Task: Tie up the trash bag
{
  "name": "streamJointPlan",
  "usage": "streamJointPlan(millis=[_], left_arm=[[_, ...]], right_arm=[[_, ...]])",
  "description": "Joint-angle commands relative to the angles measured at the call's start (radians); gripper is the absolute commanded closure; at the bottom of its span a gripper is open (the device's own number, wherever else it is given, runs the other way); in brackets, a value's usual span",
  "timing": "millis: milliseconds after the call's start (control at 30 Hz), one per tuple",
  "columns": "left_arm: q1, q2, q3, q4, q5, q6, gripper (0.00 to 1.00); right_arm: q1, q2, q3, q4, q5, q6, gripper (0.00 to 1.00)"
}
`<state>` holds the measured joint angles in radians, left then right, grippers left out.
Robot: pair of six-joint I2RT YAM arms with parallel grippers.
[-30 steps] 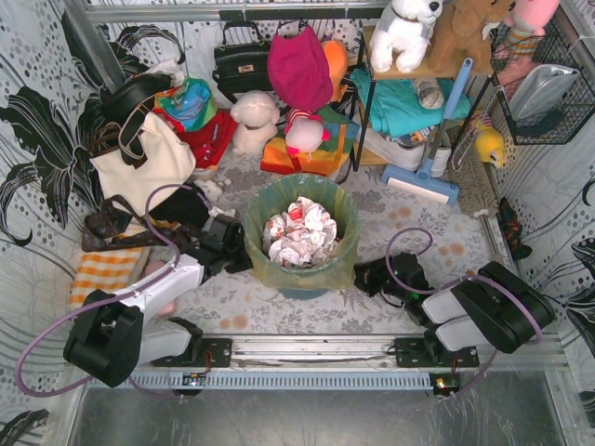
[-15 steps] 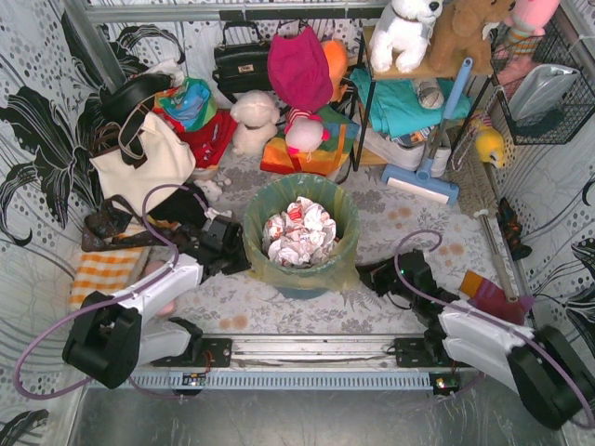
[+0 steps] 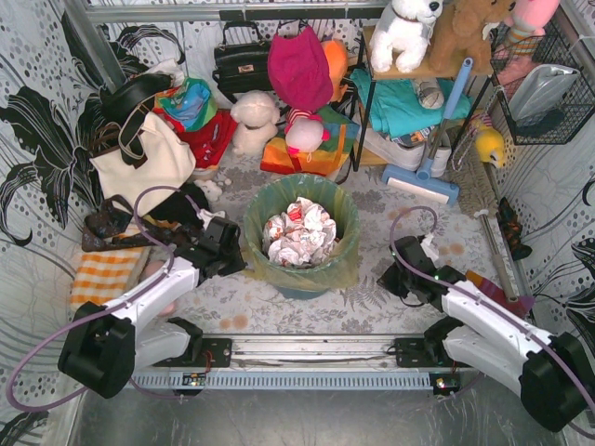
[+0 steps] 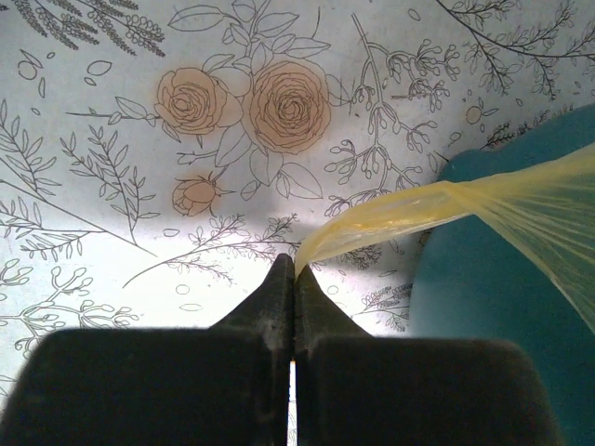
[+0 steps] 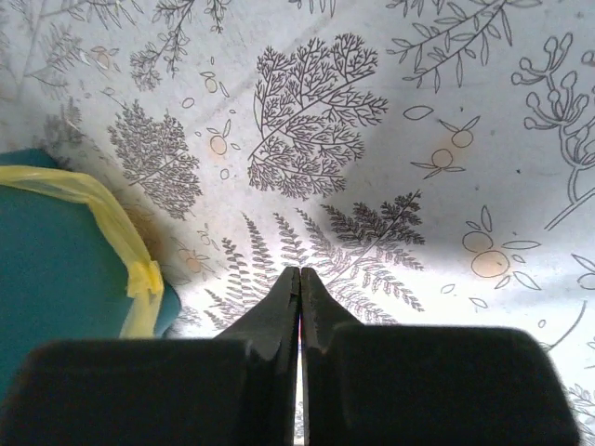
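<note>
**A:** Where's the bag?

**B:** The bag [image 3: 340,270] lines the bin [image 4: 502,316] at mid-frame in the top view. Its mouth is folded out over the lip, and crumpled paper [image 3: 299,232] sits inside.

**A:** And the arms?

**B:** The left pincer [image 4: 295,268] is closed on a pulled-out strand of the bag's edge. In its wrist view the yellow film stretches from the right edge down to the fingertips, just above the worktop [image 4: 112,139]. The right pincer [image 5: 299,272] is closed too, but on nothing. In its view the bag's hem hangs at the left of the frame, apart from the tips.

**A:** So which step is this?

**B:** I'd say gathering the rim, with one side caught and no knot begun.

**A:** And next?

**B:** Likely the right pincer must part its fingers, go to the hem on its side and pinch it. Then both strands can be drawn up off the lip and crossed. The film looks thin, so the pull should be gentle.
</note>
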<state>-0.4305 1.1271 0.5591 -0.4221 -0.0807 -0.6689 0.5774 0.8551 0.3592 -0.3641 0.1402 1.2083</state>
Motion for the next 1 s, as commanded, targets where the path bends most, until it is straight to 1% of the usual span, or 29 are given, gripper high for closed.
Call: streamJointPlan(millis=[0,67,100,167,233,433,567,733,833,967], left_arm=[[0.006,-0.024,0.018,-0.020,-0.036,-0.022,1.00],[0.006,-0.033,0.010,-0.015,-0.027,-0.030,1.00],[0.006,-0.037,0.007,-0.010,-0.021,-0.033,1.00],[0.006,-0.038,-0.002,0.002,-0.011,-0.037,1.00],[0.006,-0.031,-0.012,0.020,0.005,-0.038,1.00],[0.004,0.028,-0.036,0.093,0.098,-0.035,1.00],[0.001,0.078,-0.046,0.120,0.149,-0.020,1.00],[-0.001,0.115,-0.050,0.138,0.169,-0.010,1.00],[-0.002,0.120,-0.053,0.149,0.173,-0.011,1.00],[-0.003,0.116,-0.055,0.149,0.168,-0.011,1.00]], right_arm=[[-0.005,0.077,0.097,-0.094,0.027,-0.211,0.93],[-0.005,0.083,0.109,-0.042,-0.016,-0.258,0.78],[-0.005,0.084,0.111,-0.009,-0.047,-0.275,0.71],[-0.005,0.093,0.111,0.069,-0.119,-0.295,0.61],[-0.005,0.120,0.114,0.125,-0.179,-0.285,0.55],[-0.005,0.221,0.103,0.276,-0.297,-0.173,0.48],[-0.005,0.255,0.070,0.378,-0.323,-0.102,0.46],[-0.004,0.317,0.053,0.466,-0.347,-0.075,0.43],[-0.005,0.384,0.046,0.505,-0.373,-0.058,0.48],[-0.004,0.426,0.017,0.553,-0.368,-0.022,0.57]])
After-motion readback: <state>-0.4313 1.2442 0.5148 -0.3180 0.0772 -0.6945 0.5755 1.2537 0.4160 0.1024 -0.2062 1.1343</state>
